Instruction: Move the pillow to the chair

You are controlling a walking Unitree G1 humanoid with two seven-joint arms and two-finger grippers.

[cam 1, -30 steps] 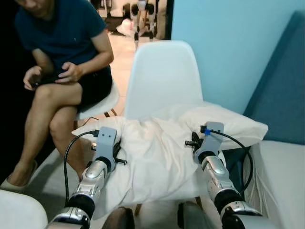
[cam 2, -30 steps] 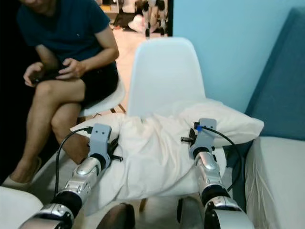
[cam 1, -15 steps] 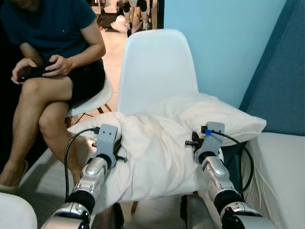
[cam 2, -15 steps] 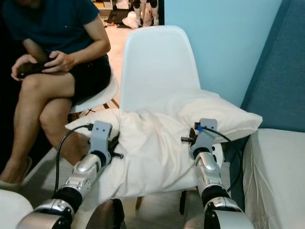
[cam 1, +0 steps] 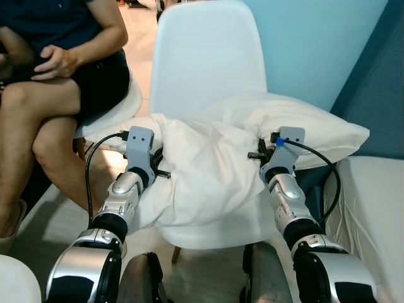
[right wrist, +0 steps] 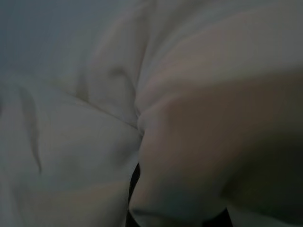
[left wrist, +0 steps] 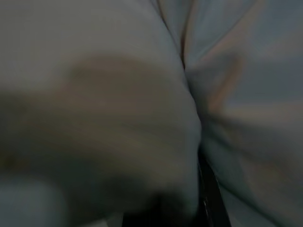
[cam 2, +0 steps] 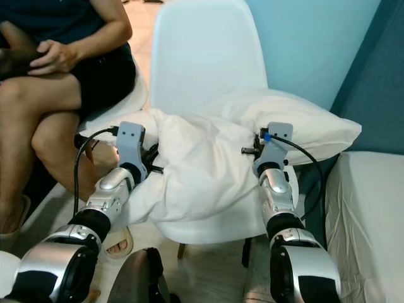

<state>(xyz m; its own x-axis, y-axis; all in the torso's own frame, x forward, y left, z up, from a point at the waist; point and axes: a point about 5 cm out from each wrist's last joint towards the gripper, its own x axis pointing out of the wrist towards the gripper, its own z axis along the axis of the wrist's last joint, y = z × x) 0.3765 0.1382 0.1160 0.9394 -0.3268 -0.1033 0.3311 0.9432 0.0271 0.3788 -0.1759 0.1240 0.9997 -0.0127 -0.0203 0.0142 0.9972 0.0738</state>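
Note:
A large white pillow (cam 1: 214,170) lies bunched across the seat of a white shell chair (cam 1: 208,57) right in front of me. One end hangs past the seat on the right. My left gripper (cam 1: 161,168) is pressed into its left side, and my right gripper (cam 1: 255,156) into its right side. Both sets of fingers are buried in the folds. In the left wrist view the pillow fabric (left wrist: 142,94) is pinched into creases close to the lens. The right wrist view has the same puckered cloth (right wrist: 142,118). The seat's front edge (cam 1: 214,238) pokes out under the pillow.
A person (cam 1: 57,69) sits cross-legged on a second white chair (cam 1: 123,107) close on the left, with a foot near the floor (cam 1: 9,233). A blue sofa back (cam 1: 379,95) and a white cushion (cam 1: 372,208) stand on the right. A light blue wall (cam 1: 315,44) is behind.
The camera has come closer and tipped down. Both arms reached forward with the pillow, which now sits further onto the seat. The grip on it looks unchanged.

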